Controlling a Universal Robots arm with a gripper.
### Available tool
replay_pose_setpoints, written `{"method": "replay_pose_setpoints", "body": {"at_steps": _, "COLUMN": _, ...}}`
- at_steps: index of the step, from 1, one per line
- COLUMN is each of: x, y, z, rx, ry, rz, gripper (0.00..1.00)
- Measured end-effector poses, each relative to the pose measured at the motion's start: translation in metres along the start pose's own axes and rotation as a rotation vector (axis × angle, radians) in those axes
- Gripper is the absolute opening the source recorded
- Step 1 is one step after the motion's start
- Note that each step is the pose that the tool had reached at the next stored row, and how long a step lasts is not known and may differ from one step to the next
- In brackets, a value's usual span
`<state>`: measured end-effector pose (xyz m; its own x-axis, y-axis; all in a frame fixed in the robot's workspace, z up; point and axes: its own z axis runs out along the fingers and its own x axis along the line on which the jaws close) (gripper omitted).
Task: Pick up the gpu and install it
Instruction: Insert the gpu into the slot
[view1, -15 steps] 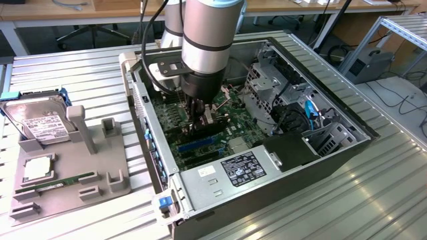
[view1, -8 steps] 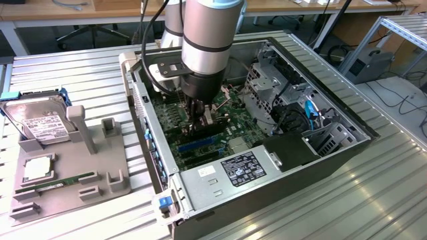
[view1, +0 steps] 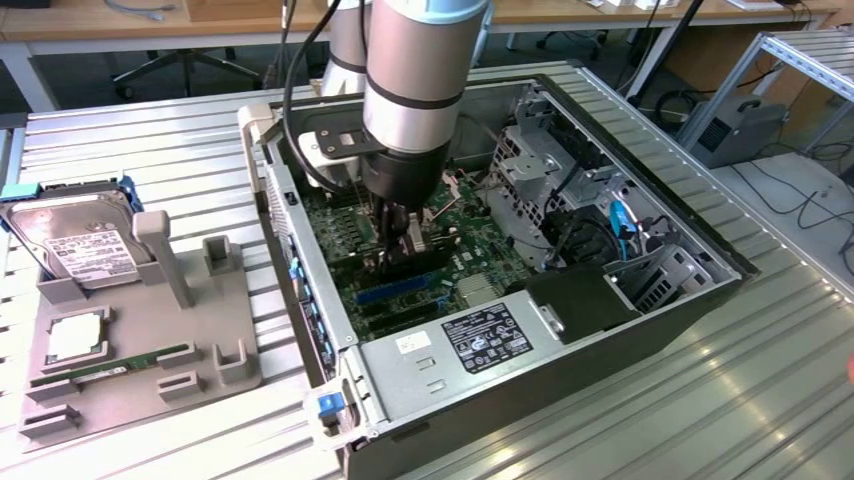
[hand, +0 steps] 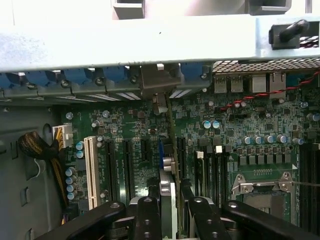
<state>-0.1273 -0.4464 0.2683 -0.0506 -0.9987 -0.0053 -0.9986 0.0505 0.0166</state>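
Gripper (hand: 170, 212) pinching the gpu (hand: 169, 187) edge-on, low inside the open computer case (view1: 667, 300) above the motherboard (hand: 250, 125) near the blue slot (view1: 394, 290); installing apparently under way, calling for straight alignment with that slot and the rear bracket opening.

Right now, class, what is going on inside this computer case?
A single robot arm reaches down into the open computer case, over the green motherboard. Its gripper is shut on the gpu, a thin card held edge-on and lined up over the expansion slots, its metal bracket at the case's rear wall. Whether the card is fully seated cannot be told. On the table at the exterior view's left, a grey holder carries a hard drive and a RAM stick.
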Motion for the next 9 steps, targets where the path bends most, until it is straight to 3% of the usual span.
{"method": "replay_pose_setpoints", "body": {"at_steps": 9, "x": 0.0007, "y": 0.0000, "z": 0.0007, "rx": 0.0004, "ry": -0.0006, "rz": 0.006, "gripper": 0.27}}
